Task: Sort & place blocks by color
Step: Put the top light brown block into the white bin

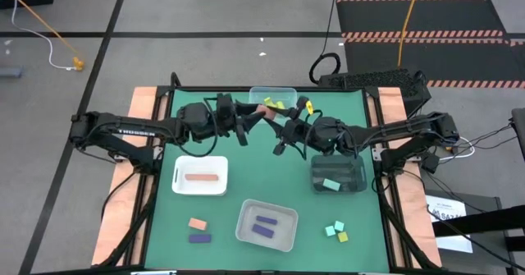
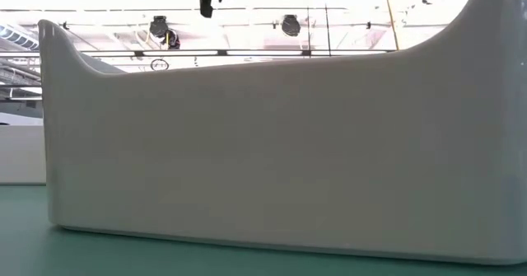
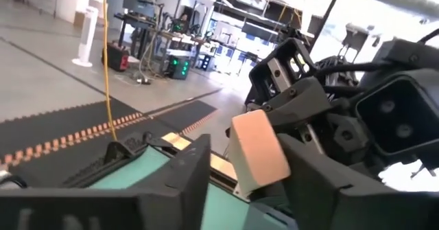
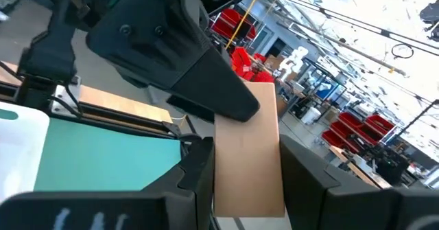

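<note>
Four trays sit on the green table: a white tray (image 1: 200,176) with one salmon bar, a grey tray (image 1: 267,225) with two purple bars, a dark tray (image 1: 338,174) with one teal block, and a clear tray (image 1: 272,97) with yellow pieces. Loose on the mat lie one salmon and one purple bar, plus two teal cubes and one yellow.

Up near the clear tray, the left gripper (image 1: 257,115) and right gripper (image 1: 276,121) meet, the right clamped on one salmon block (image 4: 247,151) and the left still closing around it.

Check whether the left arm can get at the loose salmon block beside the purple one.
Probably not yet. The way to the loose salmon block, past the white tray, looks free, but the left gripper is still closing around the salmon block held in mid-air by the right gripper.
</note>
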`<state>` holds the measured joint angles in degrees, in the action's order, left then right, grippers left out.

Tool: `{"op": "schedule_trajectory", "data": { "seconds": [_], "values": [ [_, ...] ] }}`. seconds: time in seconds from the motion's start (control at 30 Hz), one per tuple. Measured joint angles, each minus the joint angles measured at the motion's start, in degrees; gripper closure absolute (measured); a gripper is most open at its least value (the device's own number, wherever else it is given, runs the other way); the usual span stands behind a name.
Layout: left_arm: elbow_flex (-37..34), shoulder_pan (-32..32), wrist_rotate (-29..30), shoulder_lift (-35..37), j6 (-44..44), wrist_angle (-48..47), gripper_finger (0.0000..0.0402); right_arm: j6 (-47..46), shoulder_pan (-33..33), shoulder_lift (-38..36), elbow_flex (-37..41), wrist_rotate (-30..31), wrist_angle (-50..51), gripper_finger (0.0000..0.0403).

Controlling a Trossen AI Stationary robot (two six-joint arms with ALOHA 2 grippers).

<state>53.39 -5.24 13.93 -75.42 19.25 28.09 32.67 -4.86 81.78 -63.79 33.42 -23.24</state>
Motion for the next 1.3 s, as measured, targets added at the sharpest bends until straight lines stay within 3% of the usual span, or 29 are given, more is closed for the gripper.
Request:
{"op": "schedule_trajectory", "data": {
  "seconds": [0.17,0.27,0.4,0.5,0.63,0.77,1.17,1.3],
  "values": [
    [0.0,-0.1,0.0,0.0,3.3,0.0,0.0339,0.6,0.0,0.0,0.0,0.6,0.2,0.0291],
    [0.0,-0.3,-1.4,0.0,4.1,0.0,0.0341,0.6,0.0,0.0,0.0,0.6,0.1,0.0279],
    [0.0,-0.3,-1.8,0.0,4.5,-0.1,0.0341,-0.8,-0.1,-0.1,0.0,-0.1,-0.1,0.0231],
    [0.0,-0.3,-1.7,0.0,4.6,-0.1,0.0341,-4.0,-0.2,-0.1,0.0,3.3,0.6,0.0204],
    [0.0,-0.8,-1.4,0.0,4.5,0.1,0.0341,-11.6,-0.2,-0.7,0.0,10.2,8.5,0.0179],
    [0.0,-2.1,-1.4,0.0,3.6,0.6,0.0341,-22.8,-0.2,-1.8,0.0,12.9,17.9,0.0168],
    [0.1,-3.8,-5.8,2.5,-3.8,11.1,0.0341,-55.5,-1.3,-3.5,0.0,12.7,38.9,0.0171],
    [0.1,-2.7,-8.2,3.4,-2.8,8.6,0.0341,-66.8,-1.3,-3.5,1.7,5.3,44.6,0.0171]
  ]
}}
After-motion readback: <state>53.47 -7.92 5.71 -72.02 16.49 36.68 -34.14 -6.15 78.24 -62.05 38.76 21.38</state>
